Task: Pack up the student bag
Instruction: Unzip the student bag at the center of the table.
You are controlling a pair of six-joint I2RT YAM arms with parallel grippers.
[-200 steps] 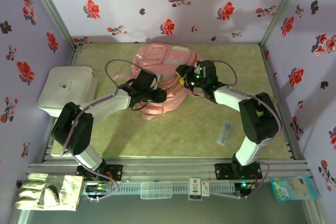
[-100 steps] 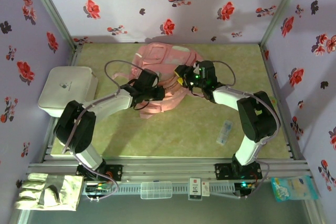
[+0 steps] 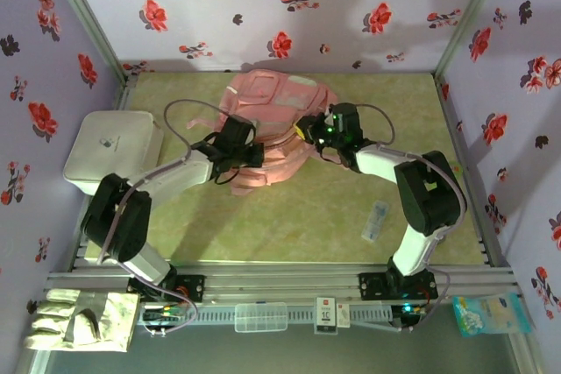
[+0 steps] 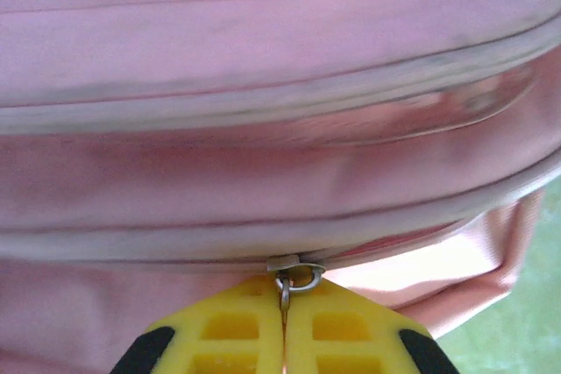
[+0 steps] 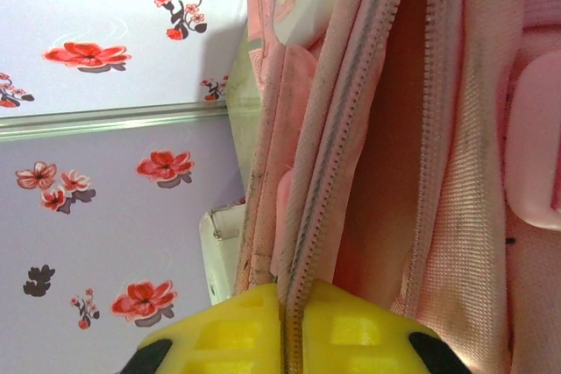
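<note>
The pink student bag (image 3: 279, 102) lies in the middle of the green mat, its zips facing the arms. My left gripper (image 3: 248, 153) is at the bag's left front side, shut on a small metal zip pull (image 4: 286, 290) that hangs from a slider (image 4: 294, 265) on a closed zip line. My right gripper (image 3: 304, 127) is at the bag's right side, shut on the edge of an unzipped opening, pinching the zip tape (image 5: 298, 299). The bag's reddish inside (image 5: 399, 137) shows between the two rows of teeth.
A white rounded square box (image 3: 112, 151) sits on the left of the mat; its corner (image 5: 221, 251) shows behind the bag. A small tube (image 3: 376, 220) lies on the mat at the right front. Flowered walls enclose three sides. Gloves (image 3: 77, 320) lie beyond the front rail.
My left gripper has moved left and slightly back along the bag, and has closed on the zip pull. The right gripper has stayed almost in place on the bag's edge.
</note>
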